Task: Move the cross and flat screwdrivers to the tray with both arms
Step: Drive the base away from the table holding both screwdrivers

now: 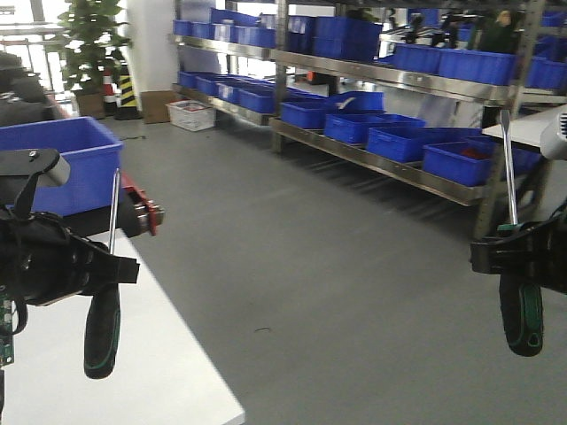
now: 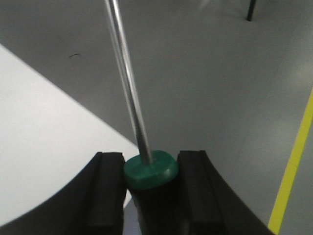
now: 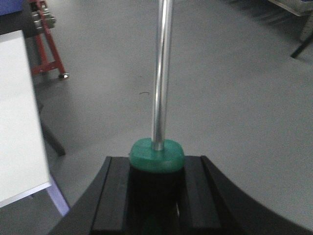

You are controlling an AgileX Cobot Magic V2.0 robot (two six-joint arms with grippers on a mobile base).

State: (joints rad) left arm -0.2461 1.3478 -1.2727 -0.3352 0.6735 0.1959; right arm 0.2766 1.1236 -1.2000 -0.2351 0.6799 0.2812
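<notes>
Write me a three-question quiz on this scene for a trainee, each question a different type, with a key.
1. True or false: the left gripper clamps the left screwdriver and the right gripper clamps the right screwdriver, both shafts pointing up.
2. What colour are the bins on the shelves? A blue, B red, C yellow.
3. Fill in: the top of each handle, where the shaft enters, is ____.
Key: 1 true; 2 A; 3 green.
</notes>
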